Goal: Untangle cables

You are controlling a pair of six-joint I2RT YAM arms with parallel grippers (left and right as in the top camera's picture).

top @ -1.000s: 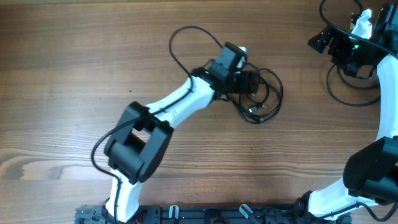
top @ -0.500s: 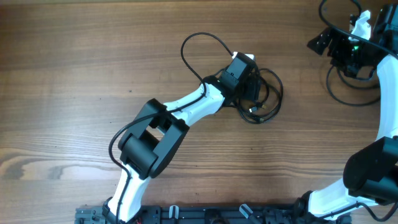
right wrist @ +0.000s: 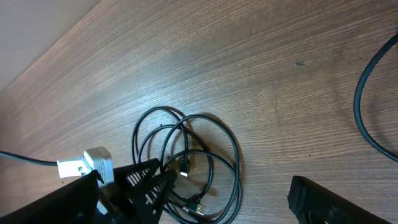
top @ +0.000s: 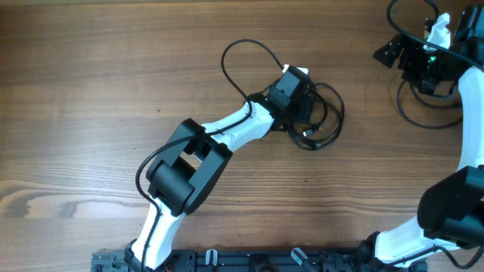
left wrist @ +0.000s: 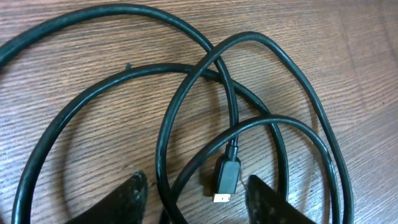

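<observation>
On the wooden table (top: 91,91), the left gripper (left wrist: 196,190) sits low with fingers (left wrist: 130,200) apart, straddling a plug (left wrist: 227,177) and strands of the cables (left wrist: 214,62), placed, we judge, to pinch one strand out. The cables lie as overlapping loops right of table centre; the right gripper (right wrist: 233,182), spread and empty, hangs well apart near the far right corner. The left wrist view resolves each crossing; the overhead view alone locates both arms.

table (right wrist: 249,50): wood grain seen | cables (right wrist: 186,140): coiled loosely, two plugs (right wrist: 185,167) shown | left gripper (right wrist: 152,180): placed at coil's left edge, contact possibly made | right gripper (right wrist: 194,180): fingers (right wrist: 336,202) spread wide apart
</observation>
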